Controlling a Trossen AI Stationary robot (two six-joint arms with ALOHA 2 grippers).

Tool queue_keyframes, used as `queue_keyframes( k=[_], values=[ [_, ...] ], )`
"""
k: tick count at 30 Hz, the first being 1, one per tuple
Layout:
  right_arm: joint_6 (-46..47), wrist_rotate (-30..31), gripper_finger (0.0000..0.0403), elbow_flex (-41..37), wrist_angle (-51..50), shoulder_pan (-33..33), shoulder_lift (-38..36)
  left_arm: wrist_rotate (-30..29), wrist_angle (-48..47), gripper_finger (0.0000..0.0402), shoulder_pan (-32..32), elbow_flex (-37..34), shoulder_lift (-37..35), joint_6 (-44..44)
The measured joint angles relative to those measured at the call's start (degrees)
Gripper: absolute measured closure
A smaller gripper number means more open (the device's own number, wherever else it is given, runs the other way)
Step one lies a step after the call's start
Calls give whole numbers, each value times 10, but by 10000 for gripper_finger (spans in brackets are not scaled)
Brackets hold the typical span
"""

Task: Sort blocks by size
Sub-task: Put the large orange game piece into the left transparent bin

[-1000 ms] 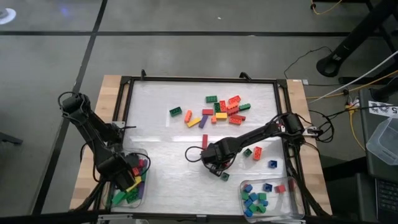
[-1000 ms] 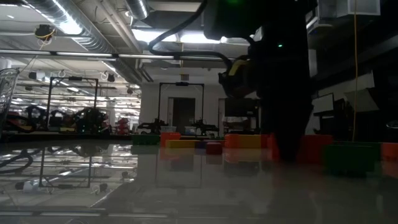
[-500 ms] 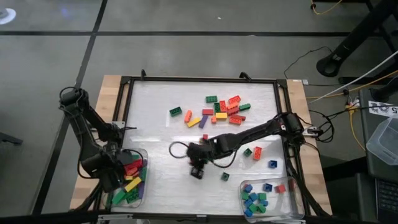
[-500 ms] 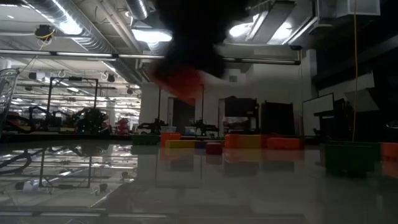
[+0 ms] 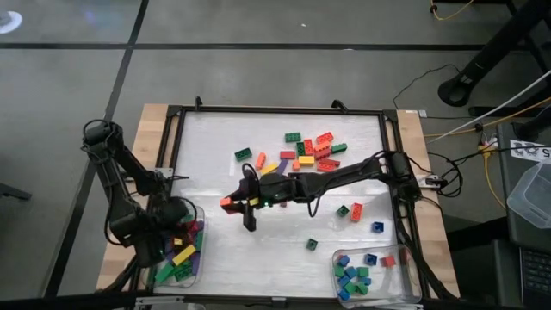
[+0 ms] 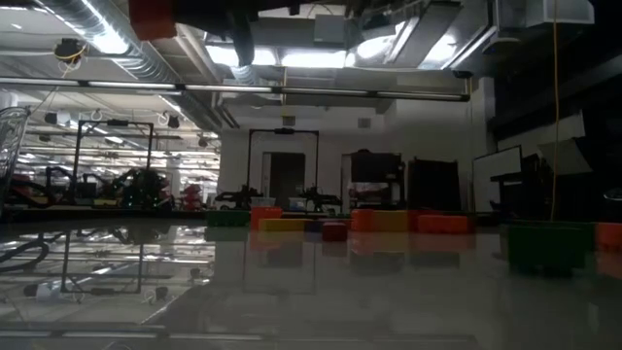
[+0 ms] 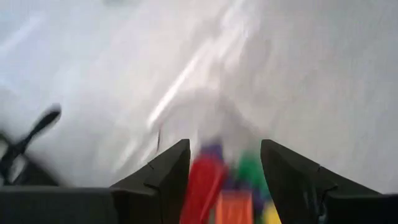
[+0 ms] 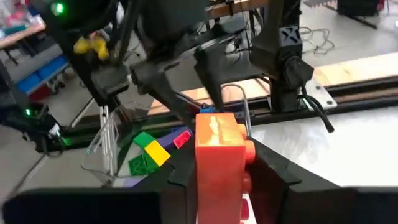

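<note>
- Right gripper [image 5: 231, 203] pinches a long orange block [image 8: 217, 158] between both fingers, lifted above the table's middle, heading left.
- Left gripper [image 5: 172, 226] hangs open over the left tray [image 5: 200, 258] of long blocks.
- Risk: our arms crowd that tray; a bump could knock my block loose.

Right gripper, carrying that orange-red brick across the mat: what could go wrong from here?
1. The right gripper holds the orange-red brick by its lower part, most of it standing clear of the fingers; it might tip or slip out mid-air.
2. The left gripper, open, hovers over the left tray of long bricks, the likely drop spot; the arms could collide.
</note>
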Motion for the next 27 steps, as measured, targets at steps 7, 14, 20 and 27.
queue_keyframes(
  k=[7,14,20,27],
  values=[
    [-70,-2,307,0,33,2,0,-137,32,218,44,0,0,72],
    [-110,-21,296,0,93,2,0,-216,134,218,87,0,0,237],
    [-140,-38,300,0,101,2,0,-231,196,218,102,0,0,333],
    [-180,-46,304,0,102,2,0,-252,249,218,102,0,0,414]
  ],
)
